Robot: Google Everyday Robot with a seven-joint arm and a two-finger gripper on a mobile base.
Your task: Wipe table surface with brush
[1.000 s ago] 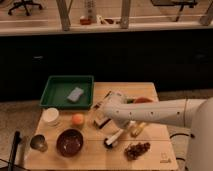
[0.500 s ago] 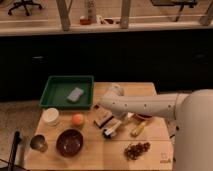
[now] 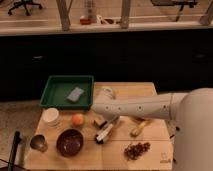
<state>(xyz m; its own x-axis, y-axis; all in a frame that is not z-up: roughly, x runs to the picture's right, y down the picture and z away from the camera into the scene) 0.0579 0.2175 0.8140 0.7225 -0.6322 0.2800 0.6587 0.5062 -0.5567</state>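
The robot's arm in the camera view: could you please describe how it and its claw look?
The arm is a smooth, rounded white shell that widens into a bulky white body at the right edge. A row of small dark dots runs along its length. No loose cables or printed markings show on it. The claw, over the table surface beside the brush, looks pale, like the white casing.

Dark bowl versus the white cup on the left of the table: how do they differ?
The dark bowl is wide, low and brown; the white cup is narrower and pale. The bowl sits nearer the front edge, the cup behind it by the green tray. Both stand upright on the table, untouched, left of the hand.
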